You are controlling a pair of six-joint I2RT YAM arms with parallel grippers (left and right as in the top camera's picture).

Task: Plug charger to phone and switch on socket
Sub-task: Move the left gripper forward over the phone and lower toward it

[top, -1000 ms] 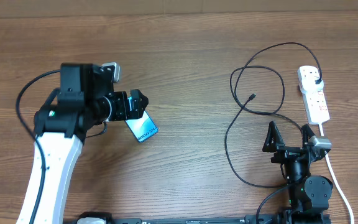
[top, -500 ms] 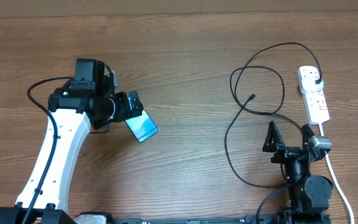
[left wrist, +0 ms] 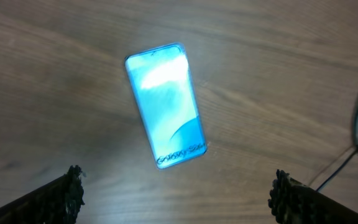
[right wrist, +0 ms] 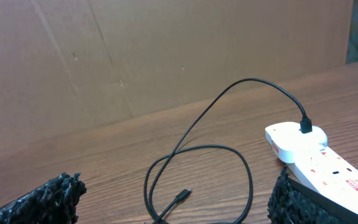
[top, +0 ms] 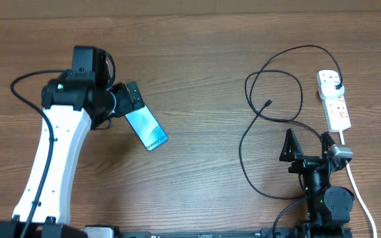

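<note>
The phone [top: 146,128] lies flat on the wooden table, its light-blue screen up, and shows whole in the left wrist view [left wrist: 165,106]. My left gripper [top: 129,98] is open and empty just off the phone's upper left end; its fingertips [left wrist: 179,190] flank bare table. The charger's thin black cable [top: 274,92] loops at the right, its connector tip [top: 268,103] lies loose, and its plug [top: 337,86] sits in the white socket [top: 336,106]. My right gripper [top: 307,143] is open and empty near the front edge, with the connector tip [right wrist: 184,195] and socket [right wrist: 316,158] ahead.
The socket's thick white cord [top: 358,188] runs down the right edge past the right arm base. A brown cardboard wall [right wrist: 166,56] stands behind the table. The left arm's black cable [top: 25,92] arcs at the far left.
My left gripper has moved to the left off the phone, which stays in place and now shows whole. The right arm has not moved.
</note>
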